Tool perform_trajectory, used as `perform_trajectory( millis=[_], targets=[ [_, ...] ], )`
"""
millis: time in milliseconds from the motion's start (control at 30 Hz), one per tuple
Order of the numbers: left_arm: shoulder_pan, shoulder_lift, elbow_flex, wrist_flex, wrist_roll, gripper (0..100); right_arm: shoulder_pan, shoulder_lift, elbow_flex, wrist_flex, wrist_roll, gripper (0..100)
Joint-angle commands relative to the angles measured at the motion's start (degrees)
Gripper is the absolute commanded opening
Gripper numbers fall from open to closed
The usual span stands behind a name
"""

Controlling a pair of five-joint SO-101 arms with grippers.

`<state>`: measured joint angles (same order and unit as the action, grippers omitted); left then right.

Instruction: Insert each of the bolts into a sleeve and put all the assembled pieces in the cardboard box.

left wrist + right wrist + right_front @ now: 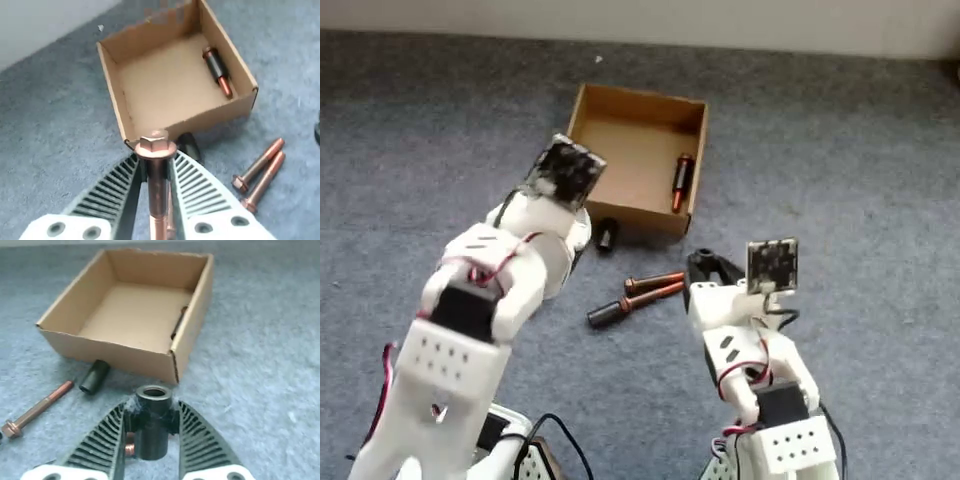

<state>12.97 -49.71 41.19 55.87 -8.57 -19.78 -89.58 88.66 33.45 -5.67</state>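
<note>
My left gripper [156, 161] is shut on a copper bolt [157, 175], hex head pointing toward the cardboard box [112, 70]. My right gripper [151, 412] is shut on a black sleeve [152, 427] held upright with its bore open on top, just short of the box's [182, 347] near corner. Inside the box [582, 120] lies one bolt-in-sleeve piece [681, 181]. Two loose bolts [655, 287] lie side by side on the carpet between the arms, a black sleeve [603, 315] at their end. Another loose sleeve [607, 235] lies against the box's front wall.
Grey carpet covers the floor, with open room right of the box and behind it. The left arm's wrist [563, 172] hangs over the box's front left corner. A pale wall edge [720, 25] runs along the far side.
</note>
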Motion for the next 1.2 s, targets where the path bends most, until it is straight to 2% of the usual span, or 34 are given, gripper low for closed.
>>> perform_trajectory(
  millis=[0, 100, 300, 533, 667, 767, 1167],
  targets=[
    [0.8, -14.3, 6.7, -9.5, 11.0, 1, -3.6, -10.2, 2.2, 0.1, 2.5, 0.5],
    [0.8, -21.5, 11.4, -14.6, 17.2, 1, -6.7, -16.0, 5.1, 0.1, 5.2, 0.5],
    [3.0, -33.5, 19.0, -20.2, 23.1, 1, -13.1, -15.6, 6.9, -1.7, 6.1, 0.5],
    [9.5, -44.2, 24.1, -20.1, 23.2, 1, -20.8, -15.6, 7.1, -7.4, 6.9, 0.5],
    [10.0, -48.4, 26.2, -20.0, 23.2, 1, -26.2, -15.6, 7.1, -10.9, 14.2, 0.5],
    [10.0, -50.7, 27.9, -20.0, 23.2, 1, -29.3, -15.6, 7.1, -13.7, 16.0, 0.5],
    [13.8, -53.9, 31.3, -19.9, 22.9, 1, -29.6, -15.6, 6.8, -15.2, 15.9, 0.5]
  ],
)
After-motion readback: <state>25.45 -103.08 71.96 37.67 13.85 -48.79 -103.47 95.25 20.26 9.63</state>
